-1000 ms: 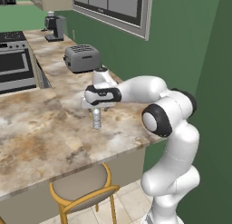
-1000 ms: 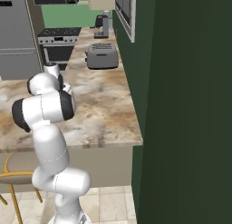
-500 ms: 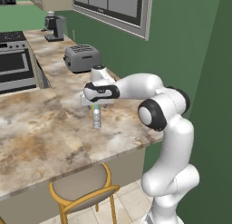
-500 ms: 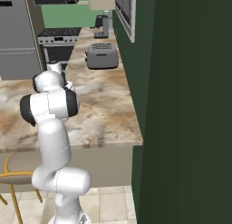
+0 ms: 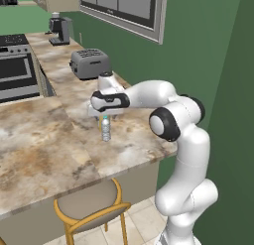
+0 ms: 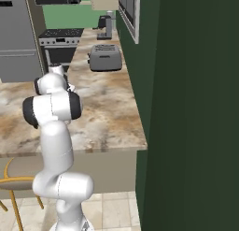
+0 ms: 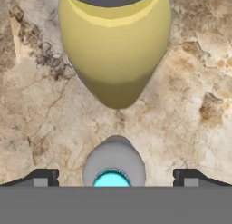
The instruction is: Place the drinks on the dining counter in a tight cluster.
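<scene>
My fingers (image 7: 112, 177) are spread wide apart, holding nothing. The little water bottle (image 7: 113, 164) stands right below, between them, on the brown stone counter (image 7: 195, 109). Just past it stands the tall yellow bottle (image 7: 115, 51). Far back sits a toaster (image 5: 89, 63).

A glossy white arm (image 5: 186, 154) built of thick, rounded segments, each swelling like a smooth shell. Dark charcoal discs cap the joints, one large round one at the elbow and another band behind it. The hand end carries a black band, and the pincer (image 7: 113, 177) ends in two small dark, squared finger tips (image 7: 43, 177).
</scene>
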You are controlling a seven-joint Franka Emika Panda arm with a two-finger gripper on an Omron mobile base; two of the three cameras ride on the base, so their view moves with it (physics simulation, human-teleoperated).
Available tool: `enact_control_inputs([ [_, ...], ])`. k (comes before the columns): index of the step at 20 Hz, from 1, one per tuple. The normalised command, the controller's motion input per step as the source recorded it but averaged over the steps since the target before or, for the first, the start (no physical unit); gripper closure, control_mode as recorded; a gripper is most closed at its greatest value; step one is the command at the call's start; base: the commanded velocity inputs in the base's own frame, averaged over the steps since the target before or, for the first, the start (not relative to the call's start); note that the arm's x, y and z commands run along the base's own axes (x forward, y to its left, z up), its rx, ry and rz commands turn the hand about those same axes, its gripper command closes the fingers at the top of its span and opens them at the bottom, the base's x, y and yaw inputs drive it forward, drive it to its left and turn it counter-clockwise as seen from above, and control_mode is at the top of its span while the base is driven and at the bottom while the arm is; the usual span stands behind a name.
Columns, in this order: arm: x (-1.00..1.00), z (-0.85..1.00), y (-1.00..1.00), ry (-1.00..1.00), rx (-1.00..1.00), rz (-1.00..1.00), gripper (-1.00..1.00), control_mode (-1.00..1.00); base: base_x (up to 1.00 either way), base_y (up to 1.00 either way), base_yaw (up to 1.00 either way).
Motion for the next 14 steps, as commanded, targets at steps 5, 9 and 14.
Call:
enact_control_inputs([
  [5, 0.0, -0.18, 0.03, 0.02, 0.0, -0.01, -1.0, -1.0, 0.0, 0.0, 0.0],
  [9, 0.0, 0.0, 0.0, 0.0, 0.0, 0.0, -1.0, -1.0, 0.0, 0.0, 0.0],
  [14, -0.01, -0.01, 0.0, 0.0, 0.0, 0.0, -1.0, -1.0, 0.0, 0.0, 0.0],
])
